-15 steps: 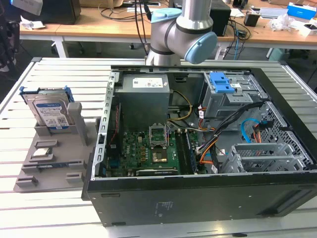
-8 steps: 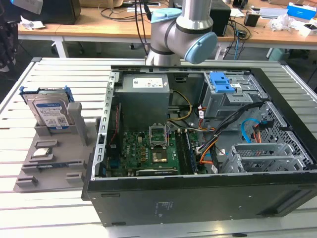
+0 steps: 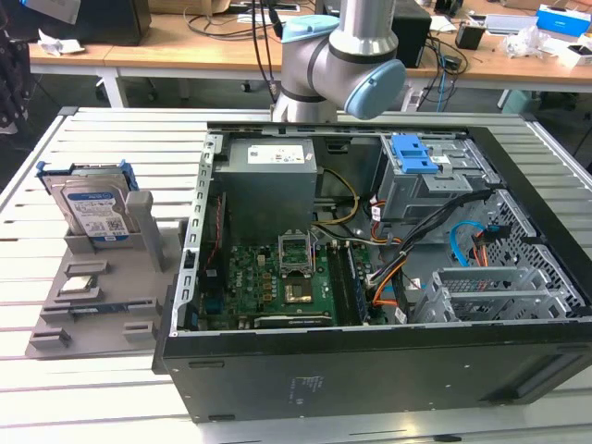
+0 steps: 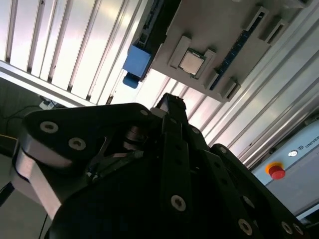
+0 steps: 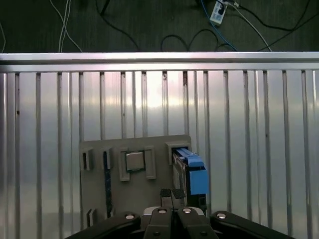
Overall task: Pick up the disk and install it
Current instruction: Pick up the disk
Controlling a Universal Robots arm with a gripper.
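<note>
The disk (image 3: 92,211) is a silver drive with a white-and-blue label and a blue bracket. It stands upright in a slot of the grey holder (image 3: 111,287) at the exterior view's left. In both wrist views its blue bracket (image 5: 193,173) (image 4: 135,61) shows edge-on from above. My gripper (image 5: 172,194) hangs well above the holder, close to the disk's end of it. The fingertips (image 5: 166,194) are shut together with nothing between them. In the second wrist view the black gripper body (image 4: 172,164) hides much of the table.
An open computer case (image 3: 370,370) lies on the slatted metal table (image 3: 111,139), with a motherboard, a grey power supply (image 3: 268,180) and a blue-latched drive cage (image 3: 421,162) inside. A processor chip (image 5: 134,162) and a memory stick (image 5: 107,174) sit in the holder. A red button (image 4: 275,172) sits beside the table.
</note>
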